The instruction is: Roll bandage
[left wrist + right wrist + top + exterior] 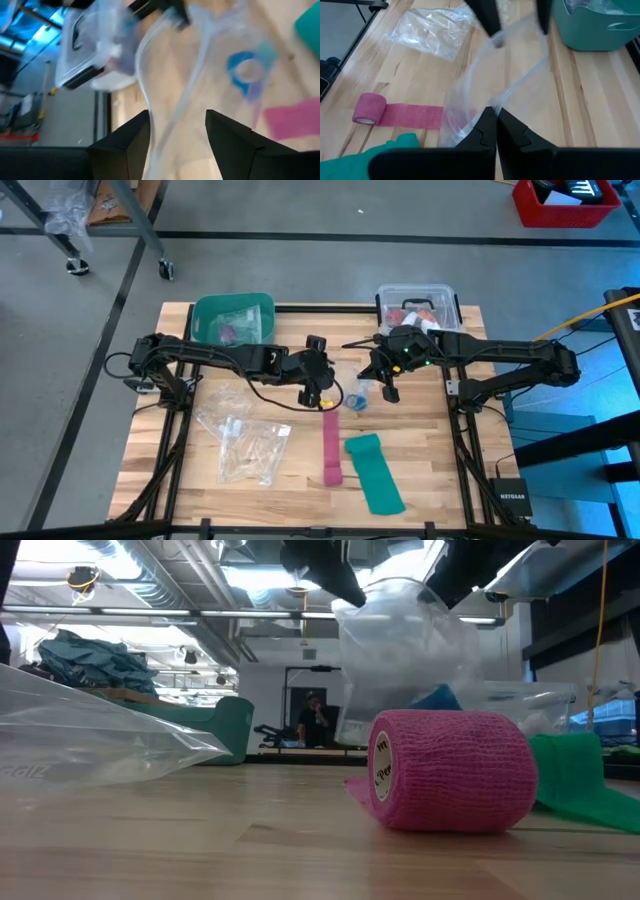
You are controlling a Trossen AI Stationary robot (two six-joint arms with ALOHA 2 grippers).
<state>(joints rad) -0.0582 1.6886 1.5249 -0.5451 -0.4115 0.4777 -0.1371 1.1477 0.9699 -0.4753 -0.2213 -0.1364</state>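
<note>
The bandage, a small blue roll [357, 398], lies inside a clear plastic bag [350, 385] held up between my two grippers near the table's middle. The roll also shows through the film in the left wrist view [245, 70] and in the low view [440, 697]. My right gripper [495, 125] is shut on the bag [510, 75]. My left gripper [177, 145] is open, with the bag's film [165, 115] running between its fingers. The left gripper's fingers [487, 20] also show in the right wrist view, at the bag's far end. My right gripper pinches the bag's film at an edge [487, 102] between its two shut fingers, coming from the table's right side. The film spreads away from the fingers toward the other gripper. My left gripper's open fingers [132, 142] stand on either side of the film; I cannot tell whether they touch it.
A pink bandage strip [331, 438] ends in a roll [450, 770] near the front. A teal-green strip [373, 472] lies to its right. Clear bags [245, 442] lie at the left. A teal bin [232, 318] and a clear box [418, 304] stand at the far edge.
</note>
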